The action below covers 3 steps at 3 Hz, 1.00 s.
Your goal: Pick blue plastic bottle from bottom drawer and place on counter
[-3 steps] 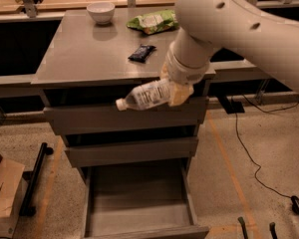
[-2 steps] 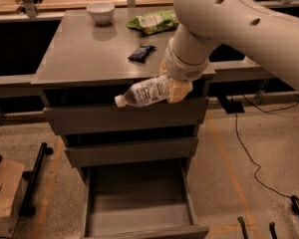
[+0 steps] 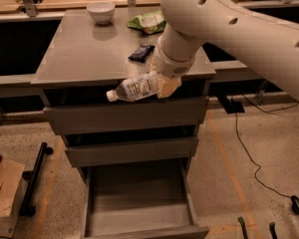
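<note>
We find the blue plastic bottle point(image 3: 135, 87) held in the air just in front of the counter's point(image 3: 84, 54) front edge, about level with it and well above the open bottom drawer point(image 3: 139, 218). Its long axis runs roughly along that edge, with the white cap towards the counter's left in the camera view. The gripper point(image 3: 167, 85) pinches the base end on the bottle's right. In our judgement, placing calls for a slight lift and a carry back over the edge. The counter's front-left area is bare. A black packet point(image 3: 141, 52), a green bag point(image 3: 148, 21) and a bowl point(image 3: 100, 11) lie further back.
</note>
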### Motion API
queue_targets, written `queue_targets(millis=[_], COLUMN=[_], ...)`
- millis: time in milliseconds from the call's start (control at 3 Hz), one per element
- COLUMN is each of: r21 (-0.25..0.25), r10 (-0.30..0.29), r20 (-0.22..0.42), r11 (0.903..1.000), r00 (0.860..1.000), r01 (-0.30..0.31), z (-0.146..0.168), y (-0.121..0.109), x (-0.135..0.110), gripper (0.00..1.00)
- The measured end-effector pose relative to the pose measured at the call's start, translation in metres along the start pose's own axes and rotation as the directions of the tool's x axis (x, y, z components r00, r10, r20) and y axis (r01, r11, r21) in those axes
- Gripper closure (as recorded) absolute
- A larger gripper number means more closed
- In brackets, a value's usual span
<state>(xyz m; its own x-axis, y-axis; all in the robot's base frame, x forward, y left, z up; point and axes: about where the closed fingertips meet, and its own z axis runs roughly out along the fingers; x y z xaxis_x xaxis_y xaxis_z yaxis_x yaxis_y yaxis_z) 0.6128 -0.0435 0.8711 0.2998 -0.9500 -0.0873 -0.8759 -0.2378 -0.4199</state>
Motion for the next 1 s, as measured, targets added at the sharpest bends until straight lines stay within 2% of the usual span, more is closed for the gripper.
queue_targets(millis=[333, 667, 1000], r21=[0.035, 0.078, 0.165], r10=[-0.01, 0.005, 0.046], r20=[0.004, 0.038, 0.119], r11=[0.9993, 0.9969, 0.9841], r00=[1.0, 0.999, 0.992], r01=[0.01, -0.008, -0.065], z=[0.007, 0.033, 0.06], y=[-0.02, -0.061, -0.116], x=[-0.006, -0.008, -0.008], gripper=[1.0, 1.0, 1.0])
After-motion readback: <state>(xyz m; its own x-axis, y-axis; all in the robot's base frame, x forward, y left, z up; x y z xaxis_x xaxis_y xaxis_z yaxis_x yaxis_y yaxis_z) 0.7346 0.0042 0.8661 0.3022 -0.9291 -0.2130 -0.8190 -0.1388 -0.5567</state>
